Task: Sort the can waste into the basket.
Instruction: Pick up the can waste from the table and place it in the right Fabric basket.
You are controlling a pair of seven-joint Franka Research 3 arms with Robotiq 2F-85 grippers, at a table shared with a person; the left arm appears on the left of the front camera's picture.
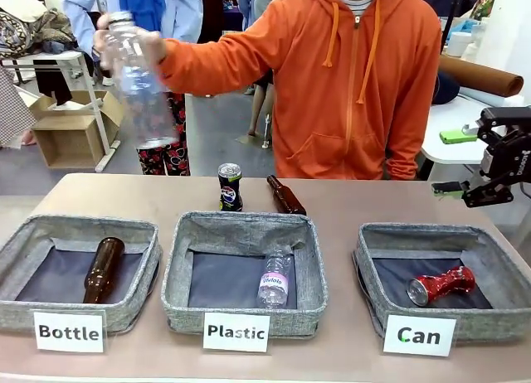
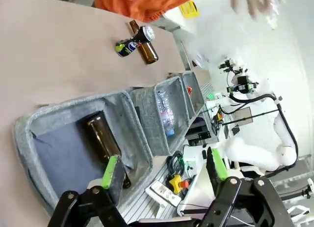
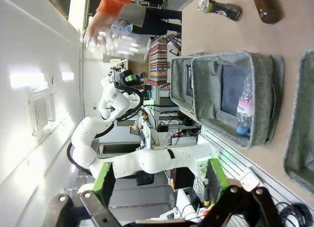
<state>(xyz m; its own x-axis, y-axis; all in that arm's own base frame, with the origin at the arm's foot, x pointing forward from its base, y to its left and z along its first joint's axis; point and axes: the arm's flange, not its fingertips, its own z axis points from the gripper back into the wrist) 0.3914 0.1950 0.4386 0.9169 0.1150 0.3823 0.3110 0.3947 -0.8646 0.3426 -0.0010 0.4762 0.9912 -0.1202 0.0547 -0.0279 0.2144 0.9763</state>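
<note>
A shiny red can point(image 1: 440, 284) lies on its side inside the grey basket labelled "Can" point(image 1: 498, 318) at the front right. The black-blue can point(image 1: 230, 187) stands upright on the table behind the middle basket; it also shows in the left wrist view point(image 2: 132, 42) and the right wrist view point(image 3: 221, 8). My right gripper point(image 1: 452, 161) hovers open in the air behind the Can basket, at the table's far right, holding nothing. My left gripper point(image 2: 164, 170) is open and empty off to the left of the leftmost basket. In its own view the right gripper point(image 3: 159, 177) stands open.
A person in an orange hoodie holds a clear plastic bottle point(image 1: 137, 76) high at the far left. A brown bottle point(image 1: 286, 196) lies next to the black-blue can. The "Bottle" basket point(image 1: 17, 308) holds a brown bottle point(image 1: 104, 269); the "Plastic" basket point(image 1: 178, 304) holds a clear bottle point(image 1: 275, 279).
</note>
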